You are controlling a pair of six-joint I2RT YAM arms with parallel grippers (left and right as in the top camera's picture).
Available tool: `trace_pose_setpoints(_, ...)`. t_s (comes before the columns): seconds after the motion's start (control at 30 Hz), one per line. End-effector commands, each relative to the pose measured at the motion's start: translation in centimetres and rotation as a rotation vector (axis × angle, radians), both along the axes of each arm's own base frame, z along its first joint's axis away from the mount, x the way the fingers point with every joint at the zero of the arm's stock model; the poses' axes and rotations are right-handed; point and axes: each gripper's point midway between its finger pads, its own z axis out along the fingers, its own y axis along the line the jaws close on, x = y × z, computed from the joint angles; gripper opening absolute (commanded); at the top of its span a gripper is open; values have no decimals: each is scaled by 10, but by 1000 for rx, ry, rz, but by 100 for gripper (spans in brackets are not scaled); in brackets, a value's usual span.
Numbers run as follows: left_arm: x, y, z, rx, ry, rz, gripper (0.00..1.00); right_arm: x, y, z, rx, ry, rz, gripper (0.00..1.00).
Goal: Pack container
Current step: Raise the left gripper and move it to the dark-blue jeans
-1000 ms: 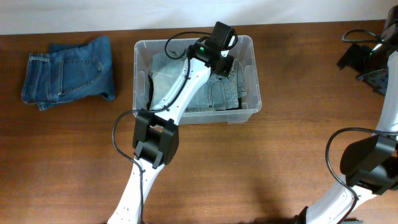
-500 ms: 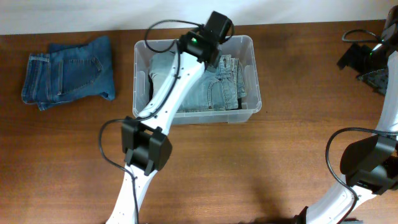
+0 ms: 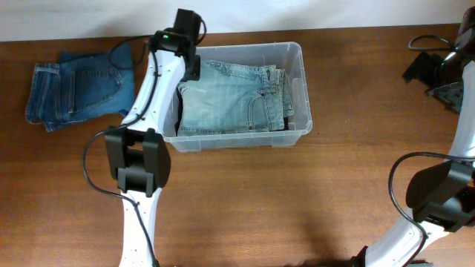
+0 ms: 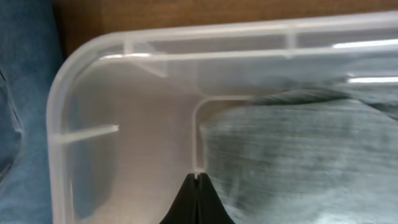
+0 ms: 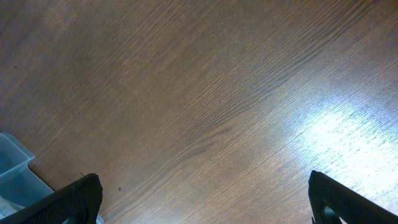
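The container [image 3: 303,87], a clear plastic bin, stands at the table's middle back. Folded pale denim jeans [image 3: 230,100] fill most of it. My left gripper [image 3: 190,67] hangs over the bin's far-left corner, shut with nothing between its fingers. In the left wrist view the closed fingertips [image 4: 198,186] point at the bin's bare inner corner, with the rim [image 4: 62,93] curving round and the pale jeans [image 4: 298,155] just to the right. My right gripper [image 3: 438,74] stands open at the far right over bare wood [image 5: 202,186].
A second, darker pair of folded jeans [image 3: 82,85] lies on the table left of the bin, and its blue cloth [image 4: 25,93] shows beyond the rim. A corner of the bin [image 5: 12,168] appears at the right wrist view's lower left.
My left arm has swung leftward across the bin, from above the jeans' right side to the far-left corner, staying shut. The right arm has not moved.
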Motion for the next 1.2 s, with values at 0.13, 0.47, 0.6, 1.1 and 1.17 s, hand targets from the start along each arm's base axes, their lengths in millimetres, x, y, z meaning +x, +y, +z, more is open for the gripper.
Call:
trace_pose_setpoints(0.13,10,-22,5,-64,-51,-44,1,0,1,-4,6,9,0,99)
trace_pose_setpoints(0.47,5,-55,-4,-145,-25,-123,1,0,1,-4,6,9,0,98)
trace_pose_setpoints(0.6,-2,-54,-31,-136,25,-114,1,0,1,-4,6,9,0,98)
trace_pose_setpoints(1.1,10,-42,36,-66,-90,-127,1,0,1,-4,6,9,0,98)
trace_pose_setpoints(1.17,7,-41,65,-75,-129,-127,2,0,1,-4,6,9,0,99)
